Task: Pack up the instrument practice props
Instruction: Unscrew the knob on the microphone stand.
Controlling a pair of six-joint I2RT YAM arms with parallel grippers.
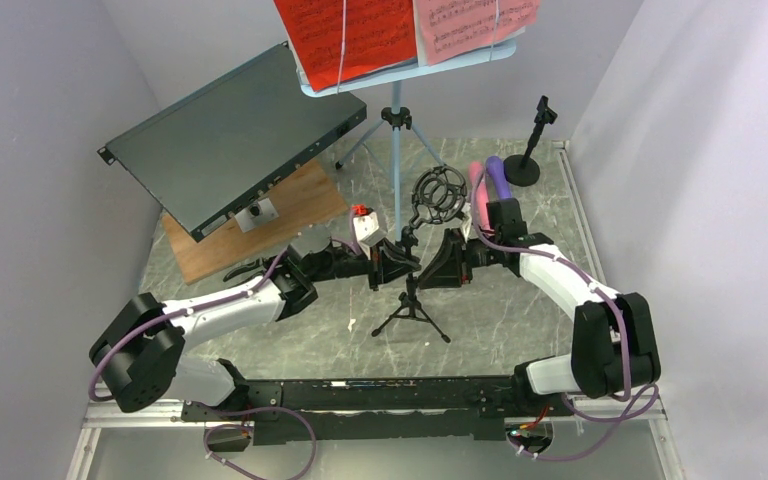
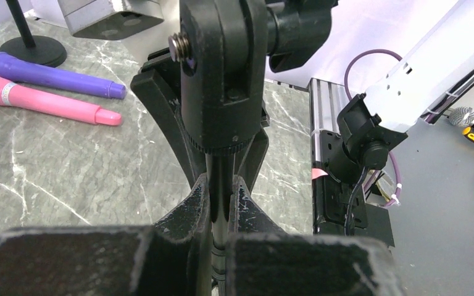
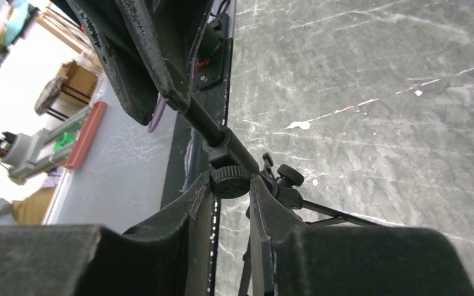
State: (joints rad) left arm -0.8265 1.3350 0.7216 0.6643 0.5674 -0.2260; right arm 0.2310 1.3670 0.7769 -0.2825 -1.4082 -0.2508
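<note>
Black mic support [image 1: 411, 296] with tripod legs and ring mount stood upright at centre of marble table [image 1: 520, 300]. Thin pole clamped by left gripper [image 2: 220, 192], jaws narrow. Collar knob just above legs pinched by right gripper [image 3: 231, 185], fingers pressed on both sides. Pink microphone [image 2: 43, 102] and purple microphone [image 2: 49, 74] laid side by side on table beyond.

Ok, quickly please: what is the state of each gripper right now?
Left gripper: closed, holding the small tripod mic stand by its thin upright.
Right gripper: closed on the knob of the same stand.
</note>
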